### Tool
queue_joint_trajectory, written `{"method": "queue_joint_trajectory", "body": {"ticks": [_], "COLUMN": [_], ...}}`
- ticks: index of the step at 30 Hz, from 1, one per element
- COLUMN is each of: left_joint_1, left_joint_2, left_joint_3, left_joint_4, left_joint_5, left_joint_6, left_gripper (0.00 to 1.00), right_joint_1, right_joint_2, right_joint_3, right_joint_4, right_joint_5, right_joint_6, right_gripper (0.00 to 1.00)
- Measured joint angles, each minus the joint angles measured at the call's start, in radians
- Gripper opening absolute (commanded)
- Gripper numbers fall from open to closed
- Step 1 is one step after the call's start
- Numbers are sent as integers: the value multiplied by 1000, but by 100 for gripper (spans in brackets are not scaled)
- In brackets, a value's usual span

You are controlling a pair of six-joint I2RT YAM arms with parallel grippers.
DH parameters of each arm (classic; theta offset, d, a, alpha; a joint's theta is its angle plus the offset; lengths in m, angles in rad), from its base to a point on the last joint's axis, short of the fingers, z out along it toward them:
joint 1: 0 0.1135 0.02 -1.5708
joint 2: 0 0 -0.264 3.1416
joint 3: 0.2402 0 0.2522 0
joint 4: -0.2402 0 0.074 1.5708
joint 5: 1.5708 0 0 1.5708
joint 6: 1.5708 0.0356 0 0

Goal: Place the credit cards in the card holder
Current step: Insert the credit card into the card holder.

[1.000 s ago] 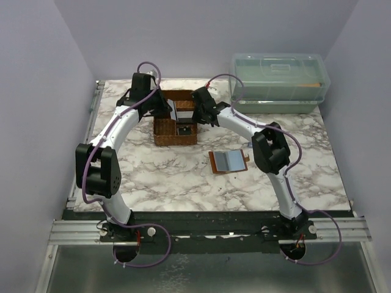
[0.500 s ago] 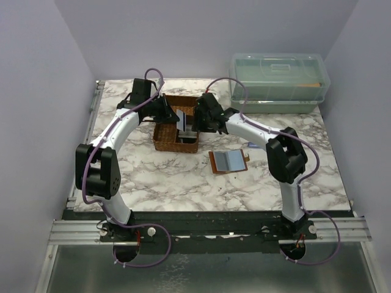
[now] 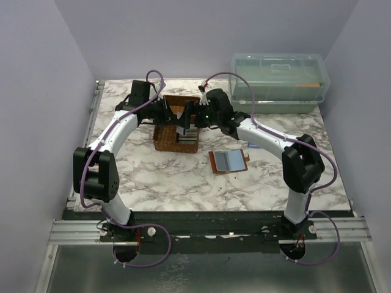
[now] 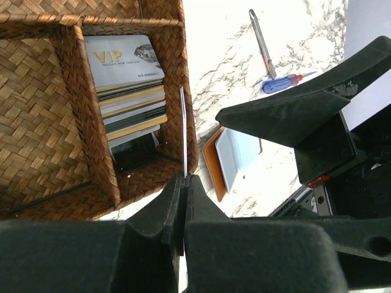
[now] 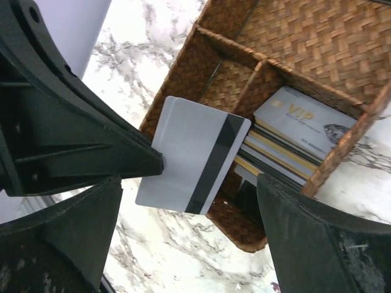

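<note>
My left gripper (image 4: 184, 183) is shut on one edge of one grey credit card (image 4: 183, 131), which it holds edge-on above the basket's rim. In the right wrist view that card (image 5: 192, 152) shows its dark magnetic stripe. My right gripper (image 5: 189, 183) stands wide open around it, its fingers (image 5: 317, 238) apart from the card. Seen from above, both grippers meet over the basket (image 3: 174, 139). More credit cards (image 4: 125, 85) are stacked in a basket compartment. The brown card holder (image 3: 228, 161) lies open on the marble, with pale cards in it (image 4: 235, 155).
The woven divided basket (image 4: 43, 122) sits mid-table under both grippers. A blue-and-red screwdriver (image 4: 281, 82) and a thin grey pen (image 4: 261, 36) lie on the marble beyond the card holder. A lidded clear plastic box (image 3: 280, 82) stands at the back right.
The right gripper's jaws have gone from nearly shut to wide open, and that arm has stretched left toward the left gripper. The left gripper stays shut on the card.
</note>
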Motion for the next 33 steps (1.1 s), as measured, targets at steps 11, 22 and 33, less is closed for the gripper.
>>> {"method": "queue_joint_trajectory", "body": {"ticks": [11, 22, 33], "left_joint_1": [3, 7, 13], "left_joint_2": [0, 0, 0], "left_joint_3": [-10, -10, -9], "left_joint_4": [-10, -17, -29], "left_joint_5": [-1, 6, 5], "left_joint_6": [15, 14, 13], "left_gripper": [0, 0, 0], "right_joint_1": [0, 0, 0], "right_joint_2": [14, 16, 53], "right_joint_3": [-69, -113, -93], "right_joint_4": [112, 158, 162], "right_joint_5": [-80, -106, -104], "right_joint_6": [60, 84, 100], "right_gripper": [73, 75, 62]}}
